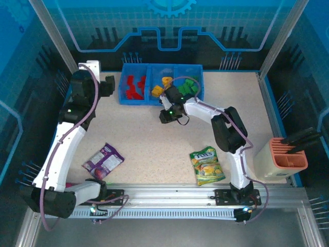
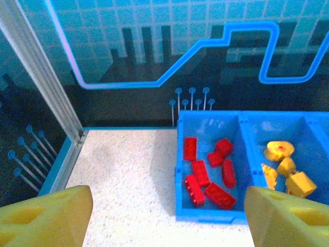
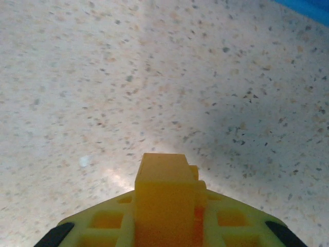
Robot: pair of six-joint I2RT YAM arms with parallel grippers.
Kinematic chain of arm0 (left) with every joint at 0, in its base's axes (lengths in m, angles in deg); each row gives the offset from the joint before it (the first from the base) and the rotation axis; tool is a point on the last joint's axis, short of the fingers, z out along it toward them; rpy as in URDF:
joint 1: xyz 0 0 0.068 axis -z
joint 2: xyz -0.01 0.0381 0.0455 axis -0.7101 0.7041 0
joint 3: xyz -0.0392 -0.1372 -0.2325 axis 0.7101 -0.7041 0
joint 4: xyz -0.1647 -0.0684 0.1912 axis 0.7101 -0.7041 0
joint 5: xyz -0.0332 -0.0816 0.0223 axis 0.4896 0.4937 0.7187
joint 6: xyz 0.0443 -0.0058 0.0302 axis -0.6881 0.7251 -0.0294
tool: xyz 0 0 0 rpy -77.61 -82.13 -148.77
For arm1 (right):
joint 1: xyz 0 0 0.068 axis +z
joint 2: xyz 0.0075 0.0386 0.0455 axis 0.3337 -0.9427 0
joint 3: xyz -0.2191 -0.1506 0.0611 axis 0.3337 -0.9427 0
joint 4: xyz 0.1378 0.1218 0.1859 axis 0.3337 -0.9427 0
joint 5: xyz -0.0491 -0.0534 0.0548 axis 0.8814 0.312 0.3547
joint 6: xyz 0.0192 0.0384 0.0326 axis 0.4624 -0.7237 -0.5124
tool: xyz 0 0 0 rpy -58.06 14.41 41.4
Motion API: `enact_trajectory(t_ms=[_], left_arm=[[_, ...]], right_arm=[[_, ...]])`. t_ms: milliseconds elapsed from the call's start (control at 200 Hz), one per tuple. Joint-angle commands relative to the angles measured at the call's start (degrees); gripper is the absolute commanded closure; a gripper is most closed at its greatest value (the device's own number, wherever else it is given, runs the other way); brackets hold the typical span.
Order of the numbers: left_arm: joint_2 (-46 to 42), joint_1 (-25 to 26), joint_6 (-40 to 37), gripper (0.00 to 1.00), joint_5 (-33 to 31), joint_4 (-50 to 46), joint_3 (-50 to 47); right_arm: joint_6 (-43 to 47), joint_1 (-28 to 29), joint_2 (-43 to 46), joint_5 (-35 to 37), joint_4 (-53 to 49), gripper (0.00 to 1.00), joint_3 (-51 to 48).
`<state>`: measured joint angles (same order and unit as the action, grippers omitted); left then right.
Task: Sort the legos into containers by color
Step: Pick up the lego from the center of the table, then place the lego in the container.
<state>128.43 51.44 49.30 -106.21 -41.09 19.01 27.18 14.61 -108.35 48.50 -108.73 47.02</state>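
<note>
The blue three-compartment tray (image 1: 148, 101) stands at the back of the table. Its left compartment holds several red legos (image 1: 134, 86), the middle one yellow-orange legos (image 1: 157, 90), the right one green legos (image 1: 187, 86). My right gripper (image 1: 165, 115) hangs low over the table just in front of the tray. In the right wrist view this right gripper (image 3: 165, 206) is shut on a yellow-orange lego (image 3: 163, 172). My left gripper (image 1: 109, 85) stands open beside the tray's left end. Nothing lies between the fingers of the left gripper (image 2: 167, 221). Ahead of it are the red legos (image 2: 211, 172), yellow-orange legos (image 2: 284, 165) and tray wall (image 2: 208, 213).
A purple snack packet (image 1: 103, 159) lies at the front left. A green-yellow snack bag (image 1: 206, 165) lies at the front right. A beige-and-salmon slotted holder (image 1: 287, 158) stands at the right edge. Metal frame posts and blue walls enclose the table.
</note>
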Motion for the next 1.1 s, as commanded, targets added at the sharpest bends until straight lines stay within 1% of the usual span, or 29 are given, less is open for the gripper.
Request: enact_trajectory(t_ms=[0,70,150,260,365,515,585,640,821,916,1026,1096], left_arm=[[-1.83,-0.75,2.54,0.21,0.42,-2.23,-1.87],[-2.39,-0.84,4.94,0.21,2.57,-2.38,-3.47],[-3.32,-0.92,6.21,0.21,5.31,-2.3,-5.85],[-3.67,-1.25,5.78,0.2,5.08,-4.31,-7.24],[-4.43,-1.45,5.02,0.19,4.75,-5.2,-6.9],[-5.18,-2.27,3.96,0.19,4.72,-6.06,-6.2],[-5.17,-2.67,3.48,0.19,4.68,-7.03,-5.77],[-5.17,-2.93,3.13,0.19,4.75,-7.75,-5.58],[-5.18,-3.99,2.35,0.18,5.01,-9.27,-5.47],[-4.92,-4.43,2.22,0.18,5.34,-9.08,-5.48],[-3.2,-4.75,1.82,0.18,5.8,-10.45,-3.69],[-2.21,-4.79,1.39,0.18,5.8,-11.36,-2.76]], right_arm=[[1.3,0.42,3.28,-1.69,-3.22,0.79,2.16],[1.85,0.52,3.69,-0.86,-3.41,0.79,4.14],[4.05,0.35,2.92,1.08,-3.64,0.79,8.83],[8.23,-0.35,-1.29,4.05,-4.11,0.78,18.44],[12.14,-1.29,-8.48,7.08,-6.07,0.78,30.82],[13.79,-3.74,-22.35,7.78,-9.98,0.78,51.53],[13.8,-4.79,-26.51,7.31,-9.28,0.78,57.51],[13.56,-5.6,-28.08,7.63,-7.02,0.77,58.91],[15.24,-7.42,-29.29,6.95,2.68,0.75,55.95],[16.38,-7.83,-31.41,7.97,4.32,0.72,57.05],[17.22,-7.56,-34.99,10.26,2.7,0.71,61.02],[17.34,-7.57,-35.46,10.47,4.26,0.7,60.24]])
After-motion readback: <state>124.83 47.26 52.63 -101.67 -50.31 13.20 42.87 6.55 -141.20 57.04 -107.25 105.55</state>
